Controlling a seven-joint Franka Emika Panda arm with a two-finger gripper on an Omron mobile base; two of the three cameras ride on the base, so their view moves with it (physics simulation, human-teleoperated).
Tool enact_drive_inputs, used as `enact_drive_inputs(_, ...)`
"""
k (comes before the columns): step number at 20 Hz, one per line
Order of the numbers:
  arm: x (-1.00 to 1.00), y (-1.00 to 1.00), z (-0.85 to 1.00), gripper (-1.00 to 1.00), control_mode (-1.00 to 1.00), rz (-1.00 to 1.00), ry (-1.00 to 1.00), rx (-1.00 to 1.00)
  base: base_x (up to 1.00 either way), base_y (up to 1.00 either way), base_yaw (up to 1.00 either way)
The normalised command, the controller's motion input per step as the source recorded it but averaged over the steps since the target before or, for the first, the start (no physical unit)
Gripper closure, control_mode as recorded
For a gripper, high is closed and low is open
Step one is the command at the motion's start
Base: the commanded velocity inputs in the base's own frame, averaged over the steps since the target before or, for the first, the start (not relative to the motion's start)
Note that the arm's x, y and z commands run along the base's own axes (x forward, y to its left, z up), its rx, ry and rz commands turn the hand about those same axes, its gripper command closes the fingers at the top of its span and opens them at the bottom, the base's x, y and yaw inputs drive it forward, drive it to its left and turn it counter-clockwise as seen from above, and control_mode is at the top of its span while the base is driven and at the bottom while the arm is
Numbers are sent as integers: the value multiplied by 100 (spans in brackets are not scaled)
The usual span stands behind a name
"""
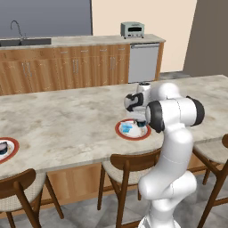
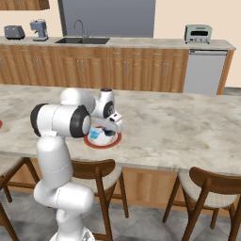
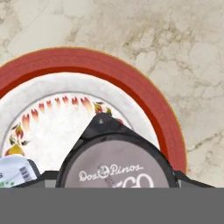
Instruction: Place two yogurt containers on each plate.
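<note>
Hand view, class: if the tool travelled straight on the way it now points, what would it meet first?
Most likely the pale lid of the dark yogurt cup on the red-rimmed plate, directly ahead; how far off is unclear.

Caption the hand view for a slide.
Dark round yogurt cup and light blue yogurt container on a red-rimmed plate, marble counter beyond.

A long island counter of pale beige marbled stone on a wooden base carried two flat round white plates with broad red rims. One plate lay near the front edge beside the arm; the other plate sat well apart at the counter's left end, cut by the frame.
</note>
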Motion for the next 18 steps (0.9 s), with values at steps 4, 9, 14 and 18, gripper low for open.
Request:
enact_drive_inputs(4,0,4,-20,100,-100,0,0,0,0,0,0)
enact_drive_inputs(9,0,0,-17,100,-100,0,0,0,0,0,0)
enact_drive_inputs(14,-5,0,0,100,-100,0,2,0,0,0,0)
enact_drive_inputs(18,-13,0,14,100,-100,0,14,0,0,0,0)
